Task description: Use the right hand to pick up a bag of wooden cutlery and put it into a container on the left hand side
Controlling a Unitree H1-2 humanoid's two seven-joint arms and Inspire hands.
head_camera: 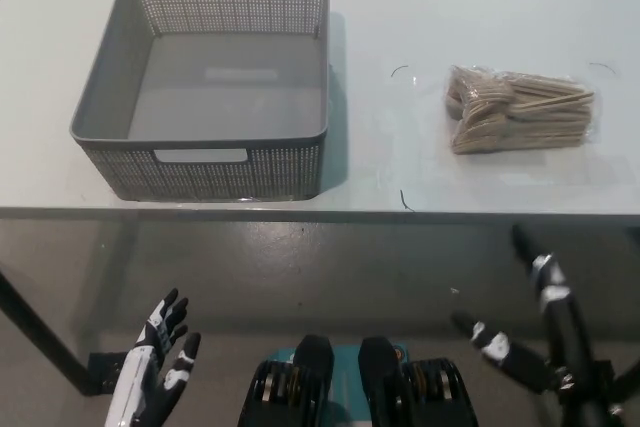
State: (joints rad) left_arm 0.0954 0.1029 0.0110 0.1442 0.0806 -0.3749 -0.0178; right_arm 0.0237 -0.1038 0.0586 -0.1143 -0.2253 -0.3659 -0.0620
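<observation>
Sitting beside grey basket (pixel 110 137), bag of wooden cutlery (pixel 520 109), left hand (pixel 155 365), right hand (pixel 558 322), fingers apart.

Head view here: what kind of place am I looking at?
Probably a robot test lab: a plain white table holds a grey mesh basket and a bag of wooden cutlery, above a bare grey floor.

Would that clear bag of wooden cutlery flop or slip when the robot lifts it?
Probably light: the bag of wooden cutlery holds only thin wooden pieces. Its clear wrap looks glossy, so it may slip when grasped. The pieces lie packed side by side, so the bundle should stay fairly stiff, and lying flat on the table it is unlikely to roll.
</observation>
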